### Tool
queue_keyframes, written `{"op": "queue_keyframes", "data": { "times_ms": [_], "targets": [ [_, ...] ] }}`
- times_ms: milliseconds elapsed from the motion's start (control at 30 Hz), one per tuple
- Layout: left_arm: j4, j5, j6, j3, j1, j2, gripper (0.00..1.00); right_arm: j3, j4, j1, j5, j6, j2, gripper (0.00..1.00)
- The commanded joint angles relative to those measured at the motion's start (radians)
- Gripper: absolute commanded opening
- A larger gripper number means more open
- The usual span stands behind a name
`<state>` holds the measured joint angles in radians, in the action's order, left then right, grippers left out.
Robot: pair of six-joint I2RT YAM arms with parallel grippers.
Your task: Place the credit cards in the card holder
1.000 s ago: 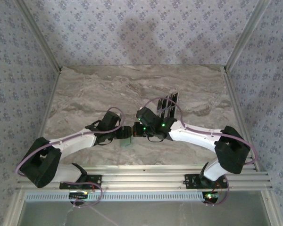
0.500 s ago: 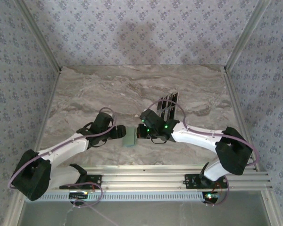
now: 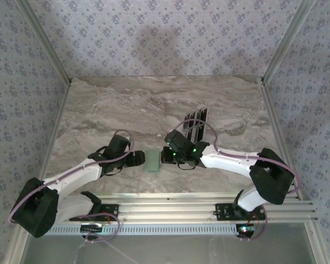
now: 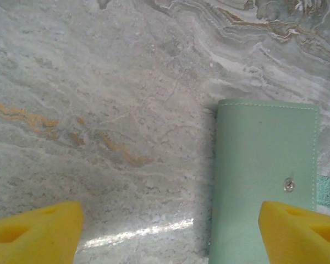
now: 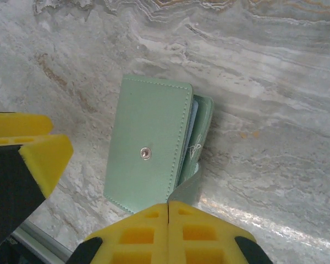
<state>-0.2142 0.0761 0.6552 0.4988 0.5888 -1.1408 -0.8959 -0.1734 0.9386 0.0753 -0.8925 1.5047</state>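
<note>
Overhead, the marble table (image 3: 99, 110) bears a black rack just beyond the right gripper (image 5: 168, 220); a card shows inside the card holder (image 3: 152, 161). The holder lies flat between the two grippers, near the front edge. Left gripper (image 4: 170, 223): fingers spread wide, holding nothing. Right gripper: pads pressed together at the holder's flap; whether they pinch the flap cannot be told.
</note>
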Motion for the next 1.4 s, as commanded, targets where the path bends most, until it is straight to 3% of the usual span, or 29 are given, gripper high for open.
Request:
{"op": "queue_keyframes", "data": {
  "times_ms": [0,1133,1367],
  "targets": [
    [0.007,0.041,-0.016,0.076,-0.006,-0.024,0.84,-0.072,-0.022,0.012,-0.001,0.018,-0.025,0.00],
    [0.083,0.048,0.005,0.146,0.037,-0.157,0.85,-0.122,-0.030,0.035,0.002,0.021,-0.012,0.00],
    [0.063,0.015,0.011,0.108,0.038,-0.149,0.78,-0.101,-0.027,0.030,-0.002,0.017,-0.016,0.00]
  ]
}}
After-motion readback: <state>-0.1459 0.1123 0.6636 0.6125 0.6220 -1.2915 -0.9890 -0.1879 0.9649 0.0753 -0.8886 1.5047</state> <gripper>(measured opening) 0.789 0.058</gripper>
